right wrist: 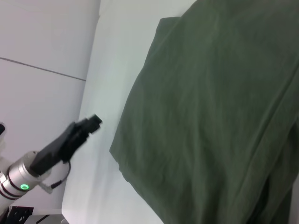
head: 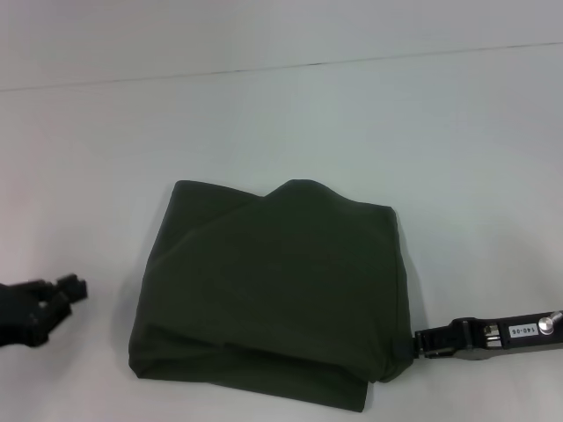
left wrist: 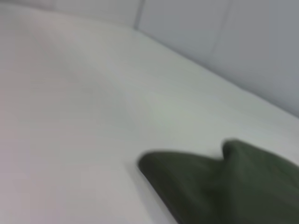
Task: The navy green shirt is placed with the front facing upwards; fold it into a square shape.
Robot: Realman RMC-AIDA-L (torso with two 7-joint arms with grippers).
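The navy green shirt (head: 277,294) is seen folded into a rough square, plain side up, on the white surface (head: 281,114). Its near right corner is touched by the right gripper (head: 420,343); jaw state cannot be told. The left gripper (head: 62,294) is moving well apart, jaws seemingly closed. If cloth is snagged during withdrawal, the fold could be dragged open.

This looks like a robot test lab: a broad, plain white table (head: 264,114) runs up to bare pale wall panels (left wrist: 261,42) (a seam visible between them), with nothing homely or decorative about.
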